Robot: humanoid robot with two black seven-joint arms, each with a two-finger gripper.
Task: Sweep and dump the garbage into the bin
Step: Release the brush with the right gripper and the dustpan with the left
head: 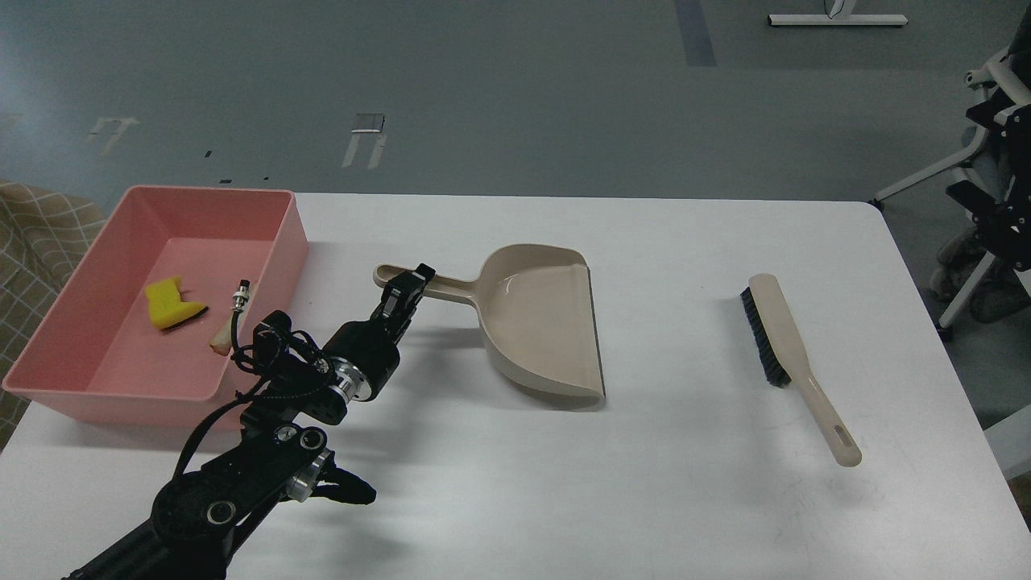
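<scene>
The salmon-pink bin [278, 242] stands at the table's left edge. Inside it lie the garbage pieces: a yellow sponge chunk [171, 304] and an off-white stick [219, 338] by the near right wall, partly behind my arm's cable. My left gripper [409, 283] reaches in from the lower left and its fingers close around the handle of the beige dustpan [540, 322], which lies flat on the table to the right of the bin. The dustpan's scoop looks empty. My right gripper is at the right edge of the view.
A beige brush [793, 354] with black bristles lies on the table's right side, handle towards the near edge. A checked fabric thing [32, 234] sits left of the bin. A chair base [979, 242] stands off the table's right edge.
</scene>
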